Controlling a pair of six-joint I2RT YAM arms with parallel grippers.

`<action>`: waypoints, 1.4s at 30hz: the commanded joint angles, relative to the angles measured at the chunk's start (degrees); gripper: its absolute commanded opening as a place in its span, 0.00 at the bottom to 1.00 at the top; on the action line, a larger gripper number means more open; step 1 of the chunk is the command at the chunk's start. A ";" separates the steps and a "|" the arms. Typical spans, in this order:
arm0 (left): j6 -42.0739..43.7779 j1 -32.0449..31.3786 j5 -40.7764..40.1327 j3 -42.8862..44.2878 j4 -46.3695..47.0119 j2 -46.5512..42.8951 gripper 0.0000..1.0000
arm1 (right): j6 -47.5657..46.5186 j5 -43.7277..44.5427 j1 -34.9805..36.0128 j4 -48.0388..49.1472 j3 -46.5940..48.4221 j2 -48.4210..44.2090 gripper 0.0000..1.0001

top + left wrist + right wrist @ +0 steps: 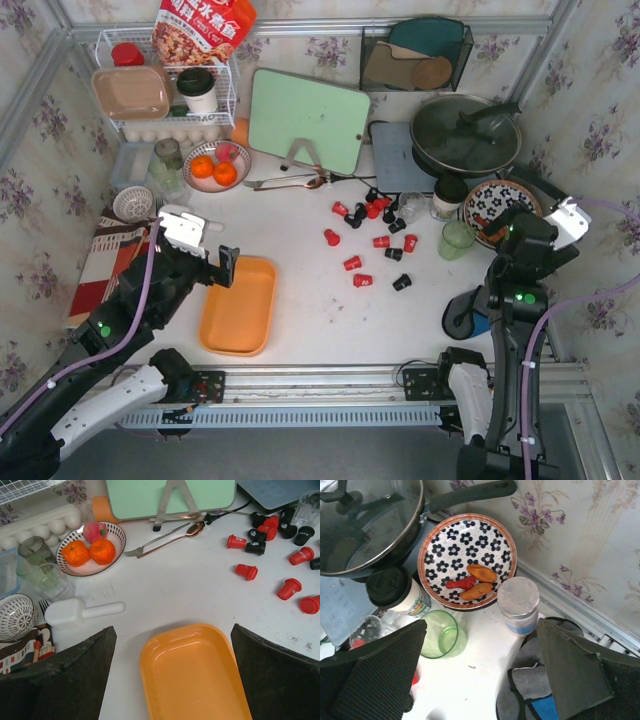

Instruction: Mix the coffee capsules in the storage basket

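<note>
The orange storage basket (240,306) lies empty on the white table at the left; it also shows in the left wrist view (192,675). Several red and black coffee capsules (375,240) lie scattered on the table right of it, seen too in the left wrist view (280,555). My left gripper (172,670) is open and empty, high above the basket's far-left end. My right gripper (480,670) is open and empty at the right side of the table (520,240), right of a green glass (438,634).
A bowl of oranges (216,168), clear glasses (37,567), a white scoop (75,612), fork and spoon (165,537) and a green cutting board (308,120) lie behind the basket. A flowered plate (467,560), a pan (465,132), a jar (518,605) and a grey cloth (540,690) crowd the right.
</note>
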 commanded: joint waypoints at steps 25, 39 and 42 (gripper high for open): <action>-1.52 0.10 1.30 1.64 -1.57 3.66 0.99 | -16.94 -16.08 33.11 20.65 0.57 12.73 1.00; -14.40 0.60 0.93 7.45 -16.24 18.62 0.99 | -22.88 -27.45 32.92 37.57 -7.90 16.38 1.00; -18.89 1.79 2.47 8.40 -21.46 20.62 0.99 | -23.45 -35.10 32.93 40.72 -11.68 17.01 1.00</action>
